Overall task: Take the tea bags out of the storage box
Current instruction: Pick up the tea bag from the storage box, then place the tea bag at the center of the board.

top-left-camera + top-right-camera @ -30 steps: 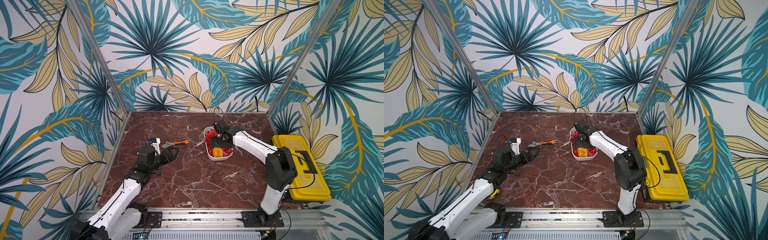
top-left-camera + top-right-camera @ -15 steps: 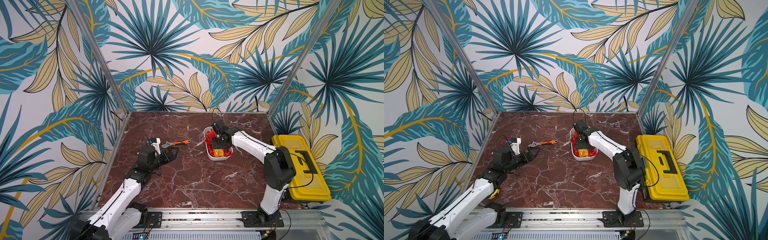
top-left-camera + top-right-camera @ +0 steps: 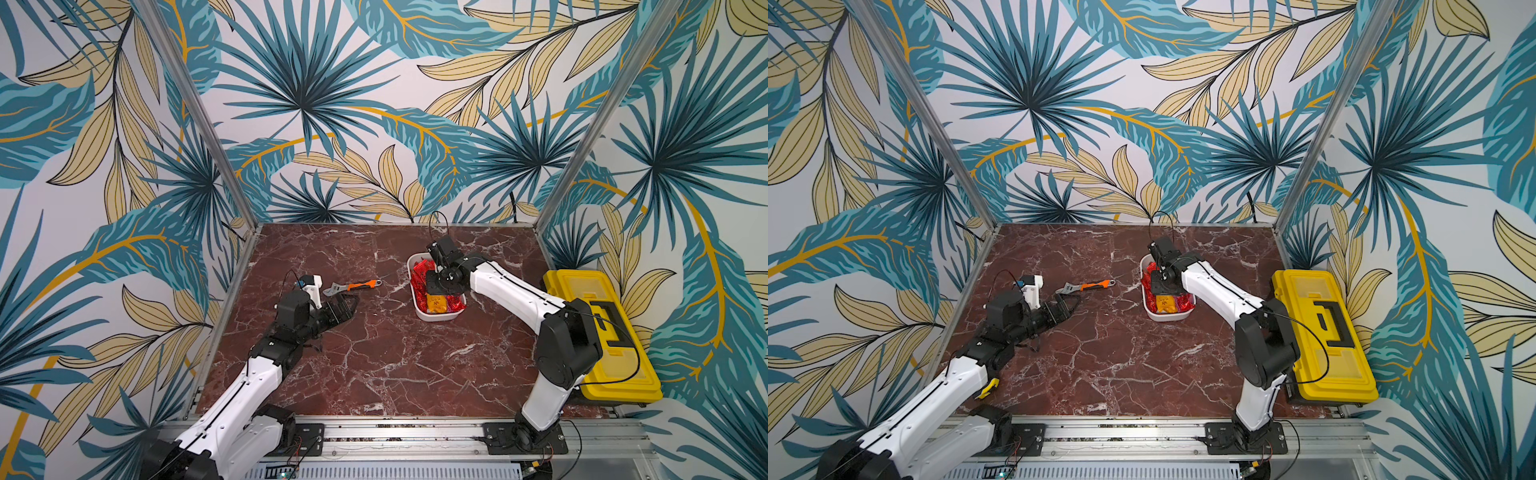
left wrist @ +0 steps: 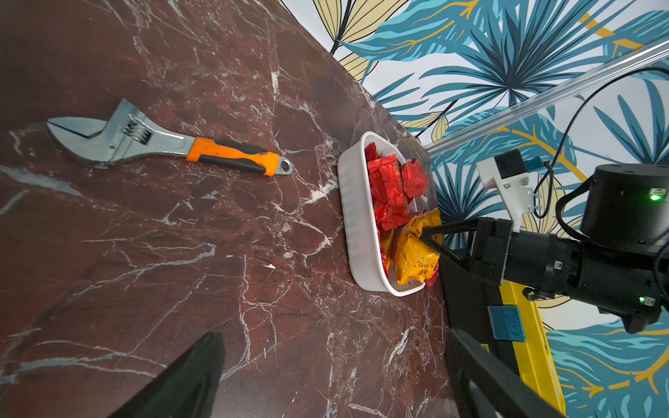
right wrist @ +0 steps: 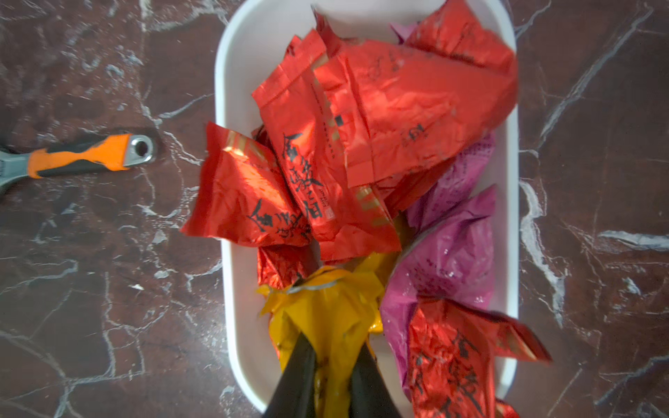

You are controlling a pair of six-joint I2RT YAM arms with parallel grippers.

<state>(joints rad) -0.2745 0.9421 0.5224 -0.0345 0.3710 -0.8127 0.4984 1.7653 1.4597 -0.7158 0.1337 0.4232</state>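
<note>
Stretches right arm from base at near edge, elbow raised beside toolbox (image 3: 602, 332), forearm slanting back and left to box (image 3: 436, 318); points right gripper (image 5: 331, 343) steeply down into near end of box; pinches fingertips close together on crumpled top of yellow bag (image 5: 325, 307); keeps that bag inside box among other tea bags (image 5: 362, 126); cannot tell whether lifted off pile; shows red and magenta bags heaped, a few poking over rim; places box on table (image 3: 374, 365), right of centre, toward back; shows wrench (image 3: 353, 286) flat on table left of box, apart from it.

Lays left arm low from near-left base, forearm angling toward centre, wrist roughly level; aims left gripper (image 3: 348, 305) sideways toward box, near wrench head, not touching; spreads fingers wide apart, nothing between.
</note>
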